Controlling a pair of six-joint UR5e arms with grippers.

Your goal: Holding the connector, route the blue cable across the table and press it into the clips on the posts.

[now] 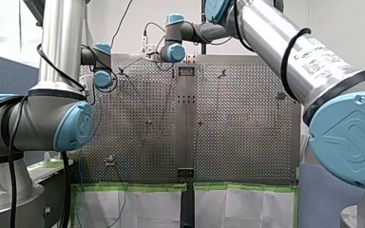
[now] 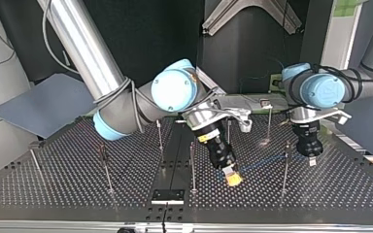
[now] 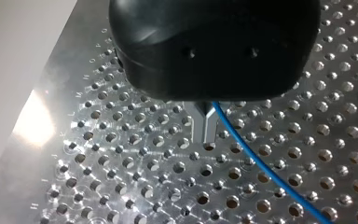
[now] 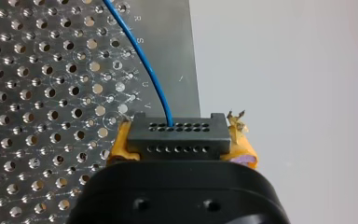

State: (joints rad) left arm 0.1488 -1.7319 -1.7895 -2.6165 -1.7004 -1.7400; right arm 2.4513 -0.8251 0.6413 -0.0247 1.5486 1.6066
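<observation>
In the right wrist view my right gripper's yellow pads [image 4: 120, 145] are shut on a black connector [image 4: 177, 136]. The blue cable [image 4: 142, 55] leaves the connector's top face and runs away over the perforated table. In the top view my right gripper [image 2: 232, 177] hangs low near the middle, beside a thin post [image 2: 192, 165]. My left gripper [image 3: 208, 133], black with metal fingers, is shut on the blue cable [image 3: 265, 170] just above the plate. It stands at the top view's right [image 2: 312, 158], next to another post [image 2: 285, 167]. Between the two grippers the cable [image 2: 264, 161] runs low over the table.
Several thin posts stand on the perforated table [image 2: 77, 194], among them one at the top view's left [image 2: 106, 167] and one farther back [image 2: 160, 136]. A plain metal strip [image 2: 172, 160] runs down the table's middle. A small black plate [image 2: 167, 195] lies on the strip.
</observation>
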